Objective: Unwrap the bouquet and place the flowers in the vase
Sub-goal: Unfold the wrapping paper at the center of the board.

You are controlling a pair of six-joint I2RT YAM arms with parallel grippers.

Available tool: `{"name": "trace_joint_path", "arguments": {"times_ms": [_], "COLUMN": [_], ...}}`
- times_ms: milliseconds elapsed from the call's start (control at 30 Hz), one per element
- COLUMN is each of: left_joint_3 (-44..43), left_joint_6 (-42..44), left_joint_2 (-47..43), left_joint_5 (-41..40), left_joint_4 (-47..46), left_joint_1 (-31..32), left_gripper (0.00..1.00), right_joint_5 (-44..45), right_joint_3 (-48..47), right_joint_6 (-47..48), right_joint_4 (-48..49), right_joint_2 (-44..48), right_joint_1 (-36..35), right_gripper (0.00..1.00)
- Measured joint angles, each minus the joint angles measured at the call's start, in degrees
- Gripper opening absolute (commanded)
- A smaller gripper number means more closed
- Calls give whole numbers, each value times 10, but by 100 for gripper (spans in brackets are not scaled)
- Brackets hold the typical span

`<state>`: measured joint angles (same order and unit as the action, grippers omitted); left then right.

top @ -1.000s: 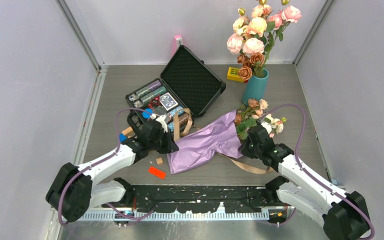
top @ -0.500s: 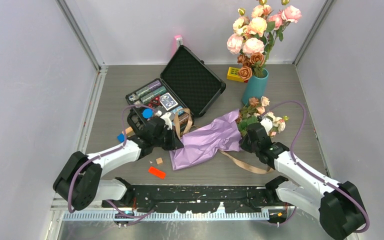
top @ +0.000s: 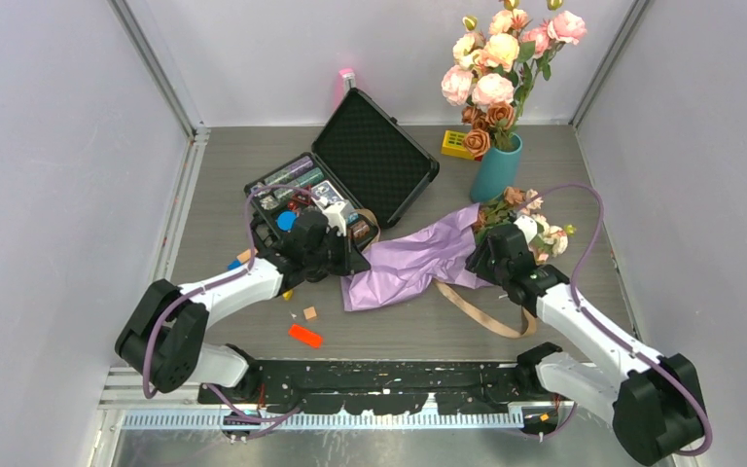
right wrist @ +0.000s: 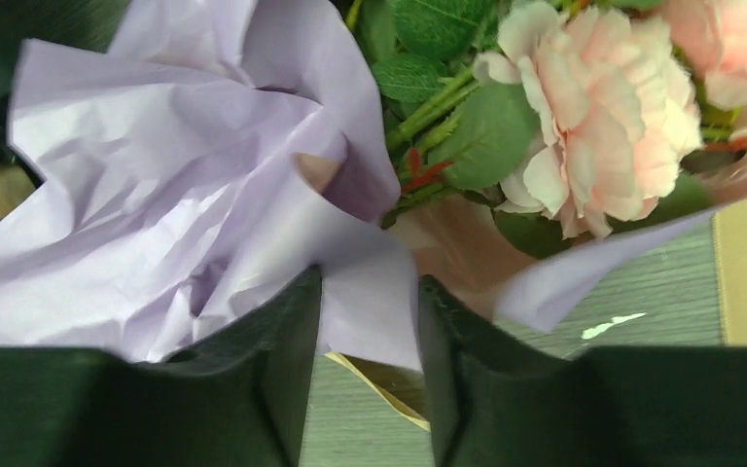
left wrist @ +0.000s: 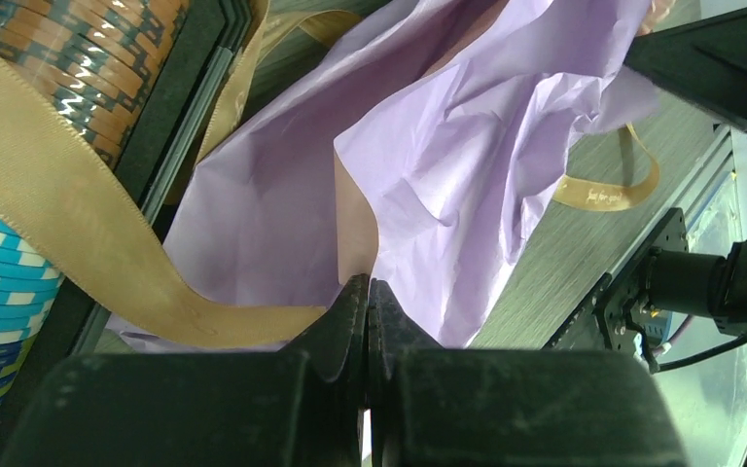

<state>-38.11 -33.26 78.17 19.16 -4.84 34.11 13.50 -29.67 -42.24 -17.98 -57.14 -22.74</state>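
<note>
**Bouquet strung out between the two arms, flower end up by the vase**

From above, the bouquet (top: pixel 418 258) lies across the table (top: pixel 584 175). Its flowers (top: pixel 527 216) sit just in front of the teal vase (top: pixel 496 171), which holds a bigger rose bunch (top: pixel 498 60). The left gripper (top: pixel 352 261) is at the tail end by the open case (top: pixel 374 156), and the right gripper (top: pixel 481 255) is at the flower end. On the left wrist cam the jaws are squeezed tight on the wrap's edge, right where the tan ribbon (left wrist: pixel 78 224) meets the lilac paper. On the right wrist cam the jaws are partway apart with a loose paper flap between them and a pink rose just beyond.
</note>
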Motion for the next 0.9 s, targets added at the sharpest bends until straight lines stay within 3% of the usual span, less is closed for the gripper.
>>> {"name": "trace_joint_path", "arguments": {"times_ms": [100, 200, 700, 900], "left_joint_3": [0, 3, 54, 56], "left_joint_6": [8, 10, 66, 103], "left_joint_2": [0, -6, -122, -144], "left_joint_5": [10, 23, 68, 38], "left_joint_4": [-2, -11, -22, -10], "left_joint_1": [0, 0, 6, 56], "left_gripper": [0, 0, 0, 0], "right_joint_5": [-2, 1, -34, -45], "right_joint_3": [-15, -29, -73, -73], "right_joint_6": [13, 27, 51, 62], "right_joint_4": [-29, -68, -156, -156], "right_joint_2": [32, 82, 196, 252], "right_joint_1": [0, 0, 0, 0], "right_gripper": [67, 74, 78, 80]}}
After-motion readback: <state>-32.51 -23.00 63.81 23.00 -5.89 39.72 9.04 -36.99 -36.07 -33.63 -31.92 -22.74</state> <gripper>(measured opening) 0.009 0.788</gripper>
